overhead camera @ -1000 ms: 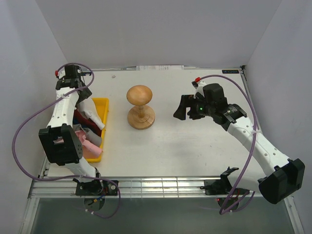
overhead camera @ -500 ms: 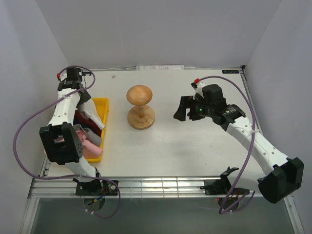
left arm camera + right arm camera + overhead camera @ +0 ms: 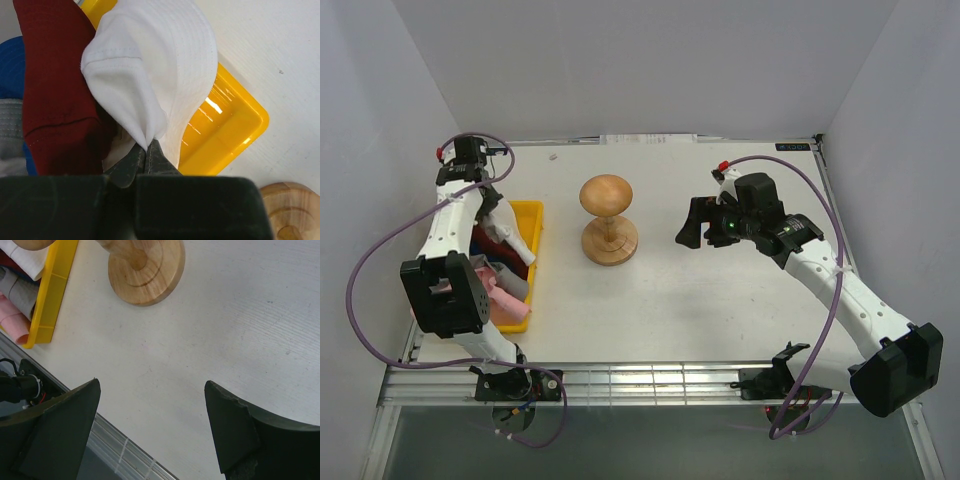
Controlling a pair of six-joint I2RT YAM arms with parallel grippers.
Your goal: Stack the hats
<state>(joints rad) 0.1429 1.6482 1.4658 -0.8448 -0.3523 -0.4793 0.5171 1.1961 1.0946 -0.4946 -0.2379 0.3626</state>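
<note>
Since a second ago my left claw [image 3: 147, 148] has closed from wide open. It now pinches a fold of the white hat [image 3: 165, 60] over the yellow tray [image 3: 235, 125], against the dark red hat [image 3: 55, 85]. Lift straight up so no neighbour drags along, then carry to the wooden stand [image 3: 607, 215]. My right claw [image 3: 150, 390] hangs released. The navy hat [image 3: 12, 65] and grey hat [image 3: 10, 130] are mostly cut off.

Left tool [image 3: 146, 146] now tight on hat [image 3: 160, 65]
</note>
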